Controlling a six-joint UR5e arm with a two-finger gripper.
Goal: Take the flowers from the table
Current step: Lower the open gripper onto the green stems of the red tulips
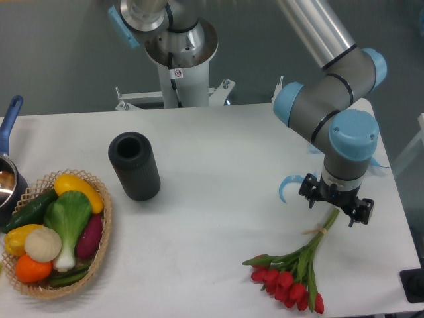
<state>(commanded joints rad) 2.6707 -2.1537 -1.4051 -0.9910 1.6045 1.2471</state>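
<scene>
Camera view, lower right: our fingers (336,209) hang parted and empty over the flowers (295,273) on the counter (218,165); next we descend onto the stems.

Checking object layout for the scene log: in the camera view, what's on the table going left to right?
Pot with blue handle at the left edge → wicker basket of vegetables → black cylinder → flowers → tool over the stem ends. Flowers and tool overlap slightly in x; the buds lie left of the tool.
</scene>
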